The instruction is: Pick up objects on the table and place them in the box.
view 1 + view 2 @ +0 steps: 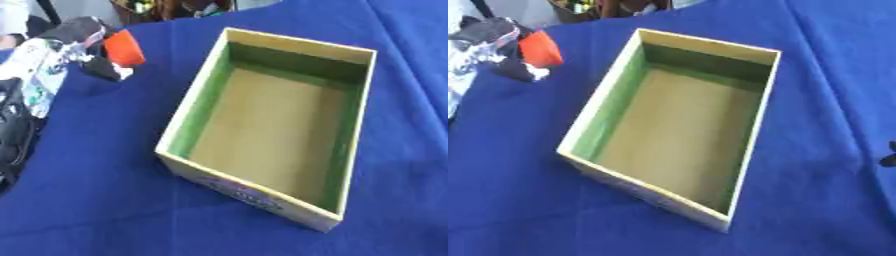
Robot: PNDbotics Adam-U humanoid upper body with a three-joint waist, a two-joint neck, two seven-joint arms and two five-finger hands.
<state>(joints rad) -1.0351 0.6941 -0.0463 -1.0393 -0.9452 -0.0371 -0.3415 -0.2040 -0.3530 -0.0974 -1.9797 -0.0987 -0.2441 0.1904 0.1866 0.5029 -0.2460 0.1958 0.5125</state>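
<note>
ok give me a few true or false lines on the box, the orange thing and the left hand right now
1. The box has nothing in it. True.
2. The left hand holds an orange object. True.
3. The orange object is over the box. False: it is off to the box's left, above the blue cloth.
4. The box lies on its side. False: it stands open side up.
5. The box's inner walls are red. False: green.

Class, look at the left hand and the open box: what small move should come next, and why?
Probably lift the left hand higher first. Its fingers hold an orange object up beside the box, whose inside shows nothing in it.
</note>
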